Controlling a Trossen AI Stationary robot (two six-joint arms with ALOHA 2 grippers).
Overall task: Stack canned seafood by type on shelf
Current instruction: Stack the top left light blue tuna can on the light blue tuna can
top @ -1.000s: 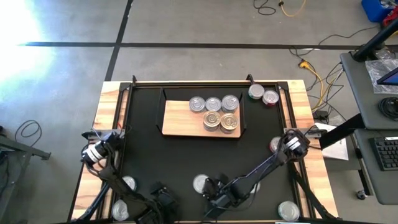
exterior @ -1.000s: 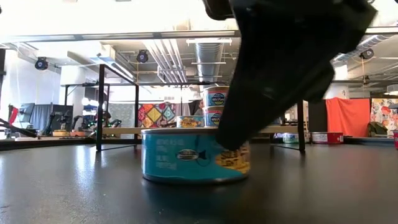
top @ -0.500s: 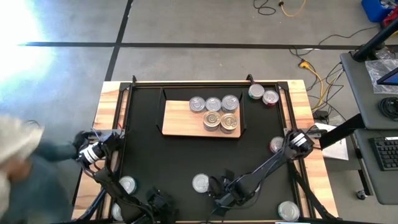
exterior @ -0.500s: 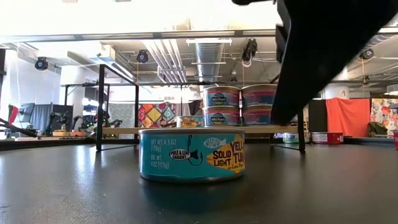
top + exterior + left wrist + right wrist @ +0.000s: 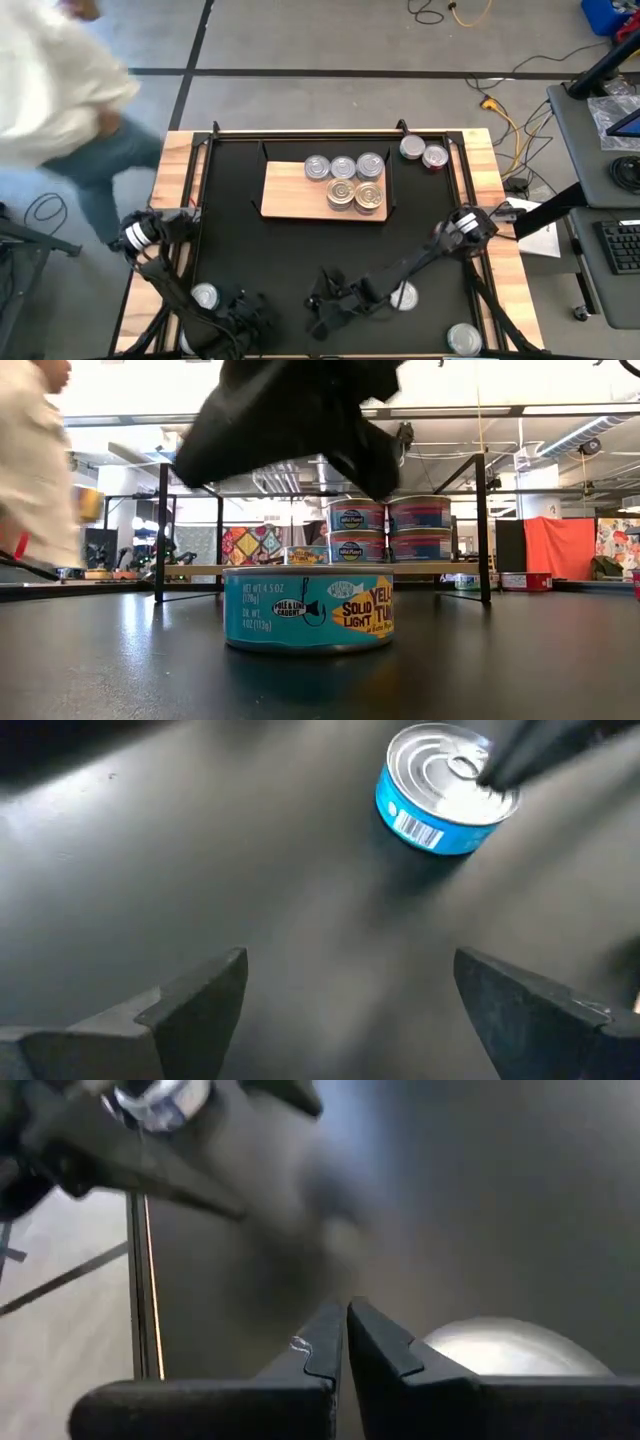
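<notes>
The right claw [image 5: 346,1342] has its two dark fingers pressed together and holds nothing. It hangs low over the near middle of the smooth black mat [image 5: 300,250]. Just beside it stands a short round tin [image 5: 310,610] with a blue paper label and a shiny ridged silver top. Whether the claw touches the tin, I cannot tell. The left claw [image 5: 345,990] waits at the near edge, to the left, with its fingers wide apart and empty; the tin is ahead of it, not touching. On the far light-wood shelf [image 5: 285,195], at least seven more tins [image 5: 345,182] stand close together.
</notes>
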